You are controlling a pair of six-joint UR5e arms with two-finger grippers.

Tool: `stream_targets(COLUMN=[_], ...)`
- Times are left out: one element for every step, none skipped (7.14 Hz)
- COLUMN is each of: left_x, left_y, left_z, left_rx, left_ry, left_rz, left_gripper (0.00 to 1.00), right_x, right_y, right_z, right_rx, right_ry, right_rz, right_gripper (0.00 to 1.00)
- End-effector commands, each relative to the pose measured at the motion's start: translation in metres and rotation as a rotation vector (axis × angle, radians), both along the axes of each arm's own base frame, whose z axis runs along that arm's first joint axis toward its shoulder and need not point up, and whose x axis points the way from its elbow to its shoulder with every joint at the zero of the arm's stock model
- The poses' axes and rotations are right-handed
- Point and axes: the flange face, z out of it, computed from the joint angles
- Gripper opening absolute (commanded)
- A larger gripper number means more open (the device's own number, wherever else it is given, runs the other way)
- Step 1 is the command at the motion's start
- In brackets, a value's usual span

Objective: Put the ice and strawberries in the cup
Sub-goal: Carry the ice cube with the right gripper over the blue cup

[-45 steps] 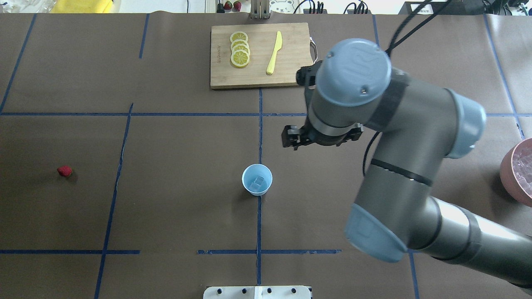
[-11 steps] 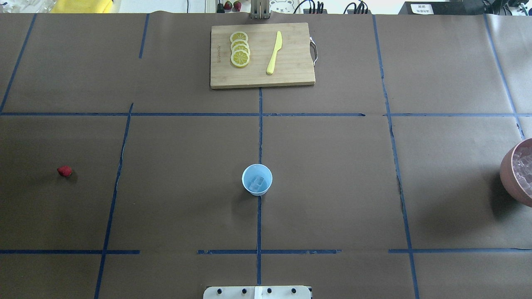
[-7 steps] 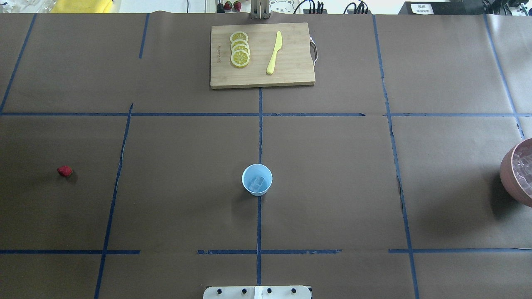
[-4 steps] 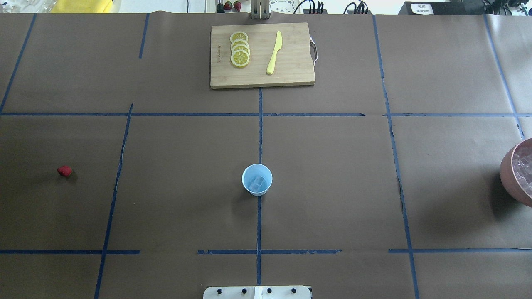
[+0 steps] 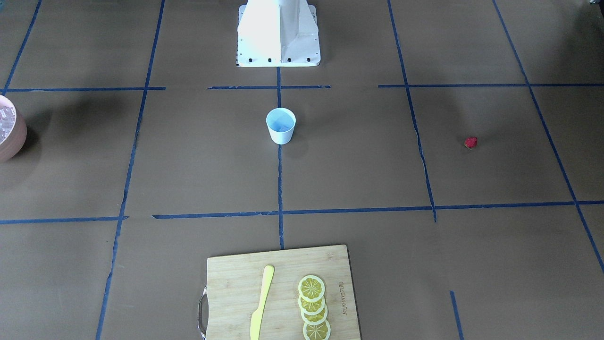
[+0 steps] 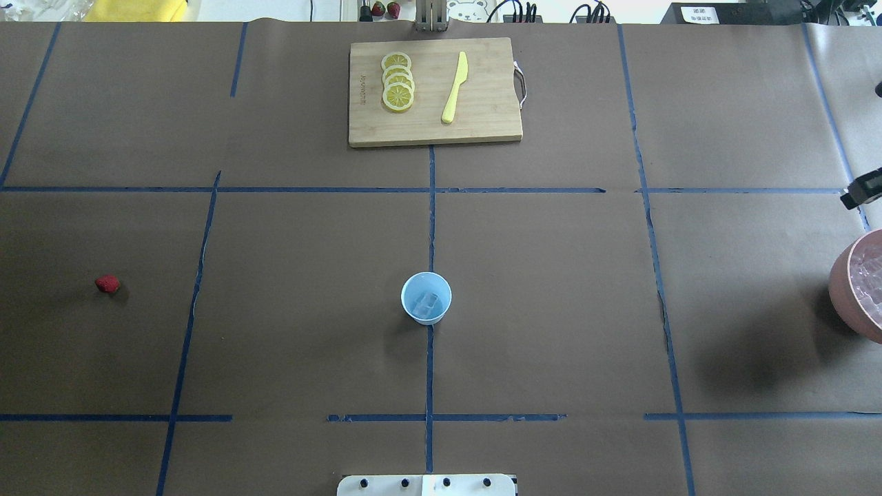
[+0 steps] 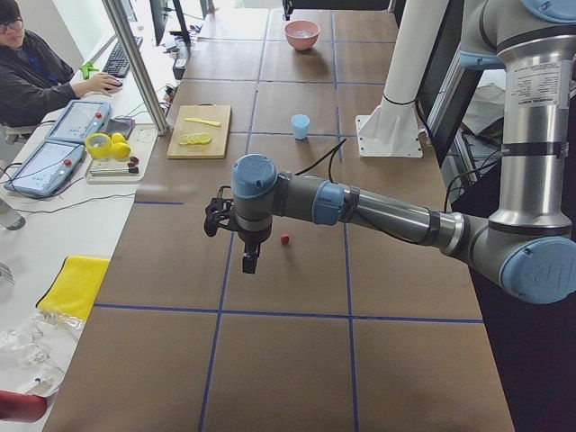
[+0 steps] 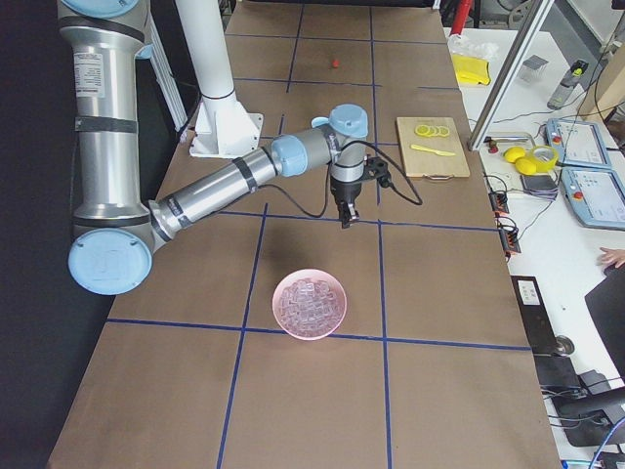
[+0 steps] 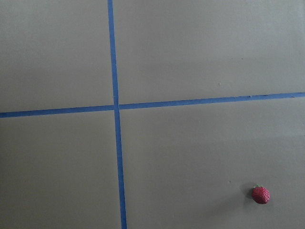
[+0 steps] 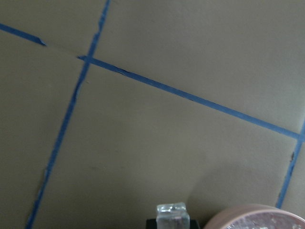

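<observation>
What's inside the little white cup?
Clear ice cubes sit inside the cup. The cup's bottom beneath them is only partly covered. The strawberry is not inside; it lies on the table.

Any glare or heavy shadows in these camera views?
Front-facing view: the white robot base is blown out by glare. Overhead view: a broad soft shadow darkens the table beside the pink bowl. Right wrist view: dim, but the ice cube glints.
</observation>
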Motion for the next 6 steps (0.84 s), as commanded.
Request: stream_targets(left_x=[0.0,0.0,0.0,0.0,0.0,0.0], left_y=[0.0,0.0,0.0,0.0,0.0,0.0], left_z=[-0.002,-0.004,-0.004,-0.004,-0.003,-0.003], left_rx=[0.005,0.009,0.009,0.009,0.008,0.008], left_ry=[0.0,0.0,0.0,0.0,0.0,0.0], left_rz=[0.0,0.0,0.0,0.0,0.0,0.0], left_gripper=[1.0,1.0,1.0,1.0,1.0,1.0], right_x=[-0.084,-0.133,-0.174,-0.217,-0.257,-0.303], right_y=[-0.019,-0.014,-0.002,0.013,0.028,0.051], right_z=[-0.107,-0.145,-0.173,-0.201,-0.223,-0.241], right_rx=[-0.053,-0.098,-0.138,-0.147,-0.158,-0.178], right_ry=[-0.062,-0.09,-0.106,-0.1,-0.095,-0.081], right_rz=[-0.003,0.017,0.031,0.058,0.067,0.086], right_gripper=[0.0,0.0,0.0,0.0,0.0,0.0])
